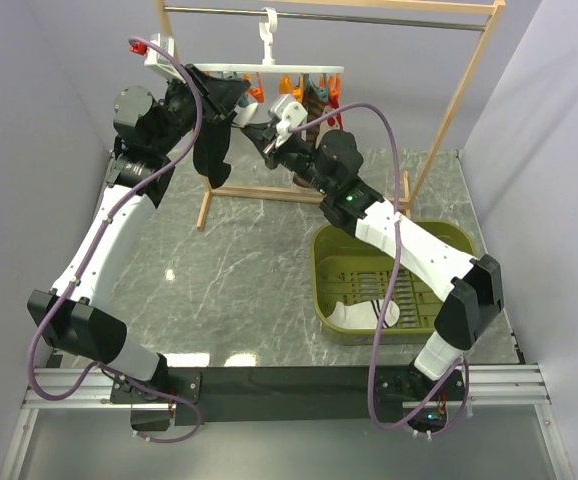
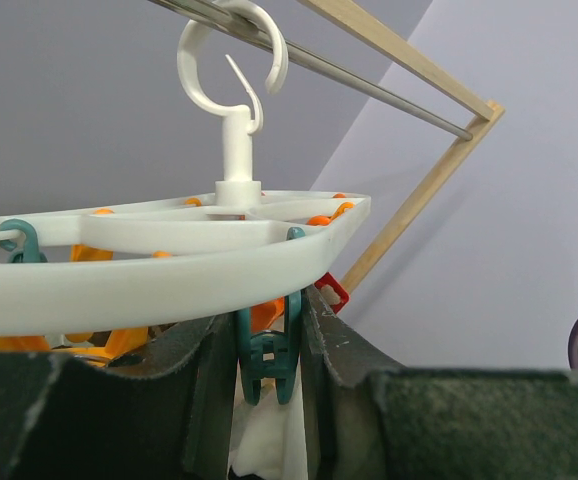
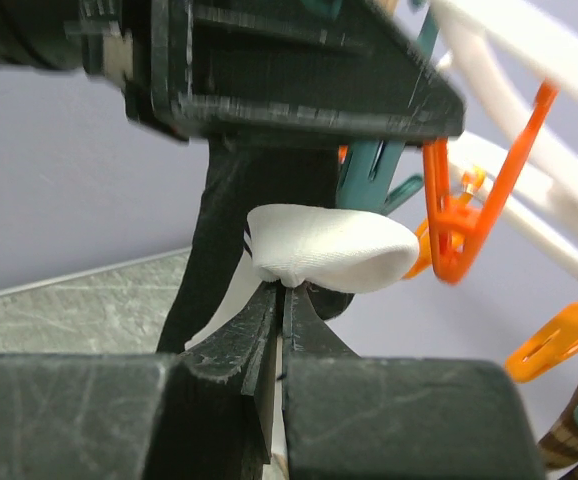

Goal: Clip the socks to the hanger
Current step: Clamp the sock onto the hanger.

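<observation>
The white hanger (image 1: pixel 279 70) hangs by its hook from the rack rod, and it also shows in the left wrist view (image 2: pixel 169 265). My left gripper (image 2: pixel 267 330) is shut on a teal clip (image 2: pixel 267 350) under the hanger rim, one finger on each side of it. My right gripper (image 3: pixel 281 295) is shut on one white sock (image 3: pixel 329 245) and holds its bunched fabric up just under that clip; the sock's white fabric also shows below the clip (image 2: pixel 264 430). The second white sock (image 1: pixel 364 315) lies in the green basket. In the top view both grippers, left (image 1: pixel 237 100) and right (image 1: pixel 267 128), meet under the hanger.
A black sock (image 1: pixel 212 150) hangs from the hanger at the left, close to both grippers. Brown striped socks (image 1: pixel 316 100) hang at the right among orange clips (image 3: pixel 459 215). The wooden rack frame (image 1: pixel 459 100) stands at the back. The green basket (image 1: pixel 329 265) sits at the front right.
</observation>
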You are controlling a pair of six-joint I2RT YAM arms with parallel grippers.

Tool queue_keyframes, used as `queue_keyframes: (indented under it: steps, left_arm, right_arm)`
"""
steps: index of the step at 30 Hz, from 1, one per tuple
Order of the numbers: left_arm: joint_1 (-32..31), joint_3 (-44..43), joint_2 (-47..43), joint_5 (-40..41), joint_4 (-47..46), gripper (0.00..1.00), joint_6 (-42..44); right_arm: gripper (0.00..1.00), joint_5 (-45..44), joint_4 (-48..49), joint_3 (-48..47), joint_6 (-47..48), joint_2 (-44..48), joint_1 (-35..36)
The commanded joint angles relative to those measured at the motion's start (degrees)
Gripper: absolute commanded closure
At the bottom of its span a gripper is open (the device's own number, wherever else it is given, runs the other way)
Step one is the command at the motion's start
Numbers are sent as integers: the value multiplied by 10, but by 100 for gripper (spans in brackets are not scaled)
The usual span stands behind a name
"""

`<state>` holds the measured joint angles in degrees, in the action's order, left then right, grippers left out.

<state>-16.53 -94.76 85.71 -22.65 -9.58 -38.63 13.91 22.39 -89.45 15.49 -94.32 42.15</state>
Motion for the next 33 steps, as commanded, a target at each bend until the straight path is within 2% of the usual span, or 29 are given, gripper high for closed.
queue_keyframes:
  steps: [1, 6, 33]
  left_arm:
    - [-2, -31, -13, -14, -27, 76, -4]
    - [-2, -21, -17, -17, -32, 76, -9]
    - [-3, 4, -24, -20, -28, 76, 12]
  right_arm:
    - [100, -15, 25, 12, 5, 6, 7]
    - [100, -15, 11, -17, 2, -8, 7]
    - [100, -13, 13, -49, 9, -22, 14]
